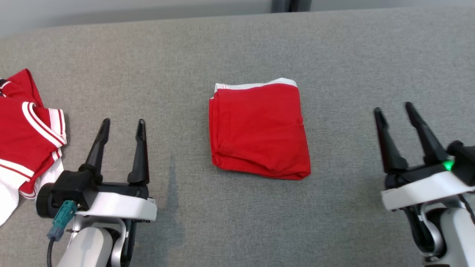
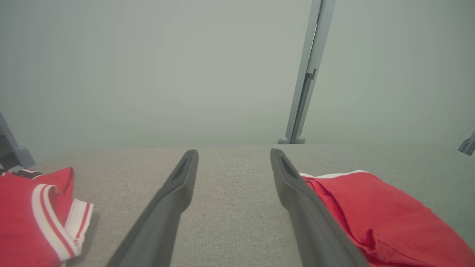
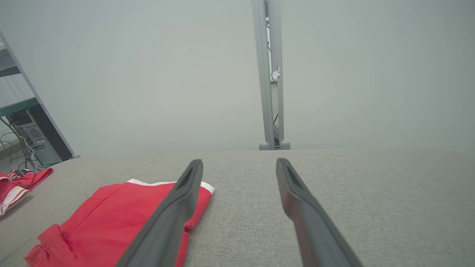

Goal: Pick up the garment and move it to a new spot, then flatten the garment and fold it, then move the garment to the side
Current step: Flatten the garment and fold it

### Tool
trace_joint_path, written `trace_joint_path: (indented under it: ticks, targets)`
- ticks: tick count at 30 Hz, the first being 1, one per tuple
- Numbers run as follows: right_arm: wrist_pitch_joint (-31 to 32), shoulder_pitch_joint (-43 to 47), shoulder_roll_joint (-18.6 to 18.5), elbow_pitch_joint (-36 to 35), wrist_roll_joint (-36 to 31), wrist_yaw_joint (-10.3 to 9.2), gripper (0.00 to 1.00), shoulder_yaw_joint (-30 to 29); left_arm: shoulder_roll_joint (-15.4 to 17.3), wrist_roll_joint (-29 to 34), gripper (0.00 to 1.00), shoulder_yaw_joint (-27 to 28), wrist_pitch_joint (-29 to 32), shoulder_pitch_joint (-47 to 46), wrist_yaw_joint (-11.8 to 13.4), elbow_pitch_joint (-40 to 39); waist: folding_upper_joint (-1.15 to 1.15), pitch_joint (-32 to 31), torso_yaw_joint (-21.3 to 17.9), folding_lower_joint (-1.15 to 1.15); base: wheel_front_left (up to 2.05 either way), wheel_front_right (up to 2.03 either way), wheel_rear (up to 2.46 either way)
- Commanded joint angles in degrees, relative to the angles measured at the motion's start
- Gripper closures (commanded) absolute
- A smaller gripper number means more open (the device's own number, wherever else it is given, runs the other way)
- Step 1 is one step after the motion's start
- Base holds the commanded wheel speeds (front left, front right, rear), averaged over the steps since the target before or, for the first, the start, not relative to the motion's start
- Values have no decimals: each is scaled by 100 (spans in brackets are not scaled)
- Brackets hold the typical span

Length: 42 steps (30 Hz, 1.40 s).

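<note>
Your left gripper (image 1: 123, 121) sits at the near edge of the surface (image 1: 237, 48), on the left side. Its two dark fingers are spread apart with bare fabric between them, and they grasp nothing. A teal connector (image 1: 61, 218) with a dark cable is plugged into its wrist housing.

Your right gripper (image 1: 393, 107) sits at the near edge on the right side. Its fingers are likewise spread and empty. A green light (image 1: 449, 164) is lit on its wrist.

The garment (image 1: 258, 129) lies at the middle of the surface, between the two grippers and well apart from both. It is red and folded into a compact, roughly square packet. A white band shows along the fold that faces the far edge. The corner nearest your left gripper is slightly rumpled.

A second garment (image 1: 26, 133), red with white stripes, lies crumpled toward the left edge, just beside your left gripper. A dark patch on it in the left wrist view is too small to read.

A grey post (image 2: 306, 74) stands at the far edge.
</note>
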Motion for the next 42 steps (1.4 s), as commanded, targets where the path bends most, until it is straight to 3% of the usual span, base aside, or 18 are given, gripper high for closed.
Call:
trace_joint_path:
  ticks: [1,8,26,42]
  targets:
    - [66,135,20,-86,-89,-2,0,-207,74,3,0,55,-12,70,48,-43,0,-128,-72,0,0,0,0]
    - [300,477,149,-366,-239,-2,0,-663,245,53,0,63,160,375,154,-246,0,-425,-99,0,0,0,0]
    - [772,1451,222,-807,-389,-2,0,-817,559,-40,0,13,524,1169,252,-489,0,-1390,-53,0,0,0,0]
    - [1005,1833,235,-995,-365,-2,0,-899,828,-204,0,181,709,1552,324,-699,0,-1670,-83,0,0,0,0]
